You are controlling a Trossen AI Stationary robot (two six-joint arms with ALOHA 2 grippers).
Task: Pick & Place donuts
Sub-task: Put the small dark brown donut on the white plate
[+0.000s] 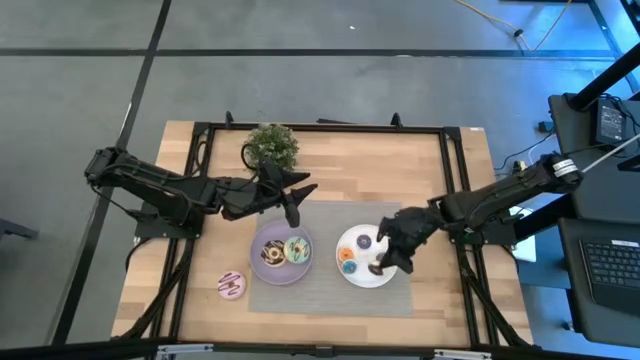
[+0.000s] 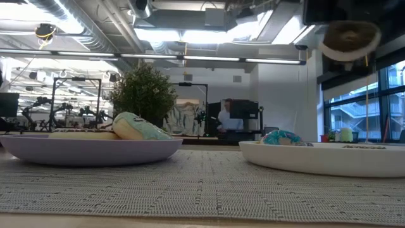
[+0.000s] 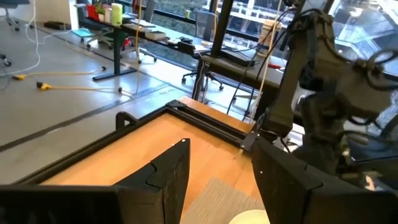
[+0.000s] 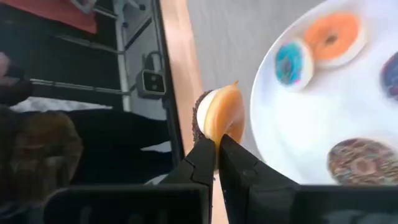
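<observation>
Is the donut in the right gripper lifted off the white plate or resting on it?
Lifted: the right gripper pinches the donut on edge, clear above the white plate.

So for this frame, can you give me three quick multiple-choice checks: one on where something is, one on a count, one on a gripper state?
1. Where is the pink donut?
A. on the lilac plate
B. on the bare wood beside the grey mat
C. in the left gripper

2. How many donuts lie on the lilac plate?
A. none
B. two
C. five

3. What is the right gripper doing?
A. shut on a donut held in the air
B. open above the plant
C. resting open on the mat

Answers:
1 B: the pink donut lies on wood, off the grey mat.
2 B: the lilac plate holds a chocolate-white donut and a green donut.
3 A: the right gripper pinches the lifted donut edge-on; the low view shows it high up.
</observation>
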